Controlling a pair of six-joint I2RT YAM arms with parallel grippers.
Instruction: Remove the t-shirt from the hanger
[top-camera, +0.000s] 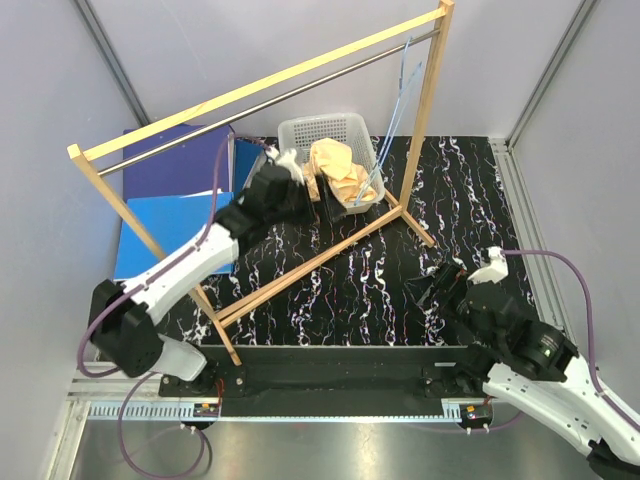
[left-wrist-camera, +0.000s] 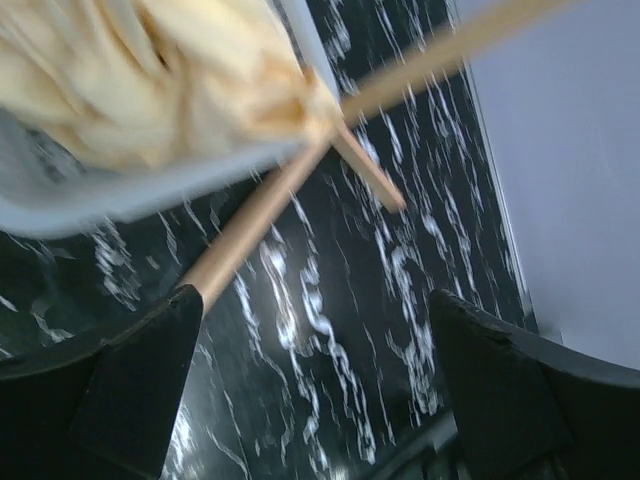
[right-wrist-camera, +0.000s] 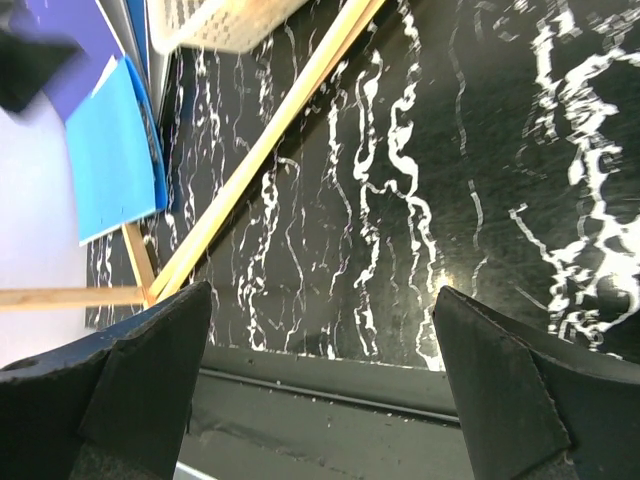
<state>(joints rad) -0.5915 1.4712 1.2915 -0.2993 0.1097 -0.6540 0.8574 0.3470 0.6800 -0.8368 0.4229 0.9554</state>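
The peach-orange t-shirt (top-camera: 338, 168) lies bunched in the white basket (top-camera: 300, 130), off the hanger. The thin light-blue hanger (top-camera: 400, 95) hangs bare from the right end of the rack's metal rail, its lower part reaching down beside the basket. My left gripper (top-camera: 322, 203) is open and empty at the basket's near side. In the left wrist view (left-wrist-camera: 312, 300) the t-shirt (left-wrist-camera: 150, 80) fills the upper left, above the basket rim (left-wrist-camera: 100, 205). My right gripper (top-camera: 440, 280) is open and empty well above the near right of the table, and nothing lies between its fingers in the right wrist view (right-wrist-camera: 325, 292).
The wooden rack (top-camera: 250, 90) stands diagonally across the table; its base bar (top-camera: 320, 265) runs between the arms and shows in both wrist views (left-wrist-camera: 260, 210) (right-wrist-camera: 270, 140). Blue and purple folders (top-camera: 170, 215) lie at the left (right-wrist-camera: 110, 150). The table is black marble-patterned (top-camera: 400, 290).
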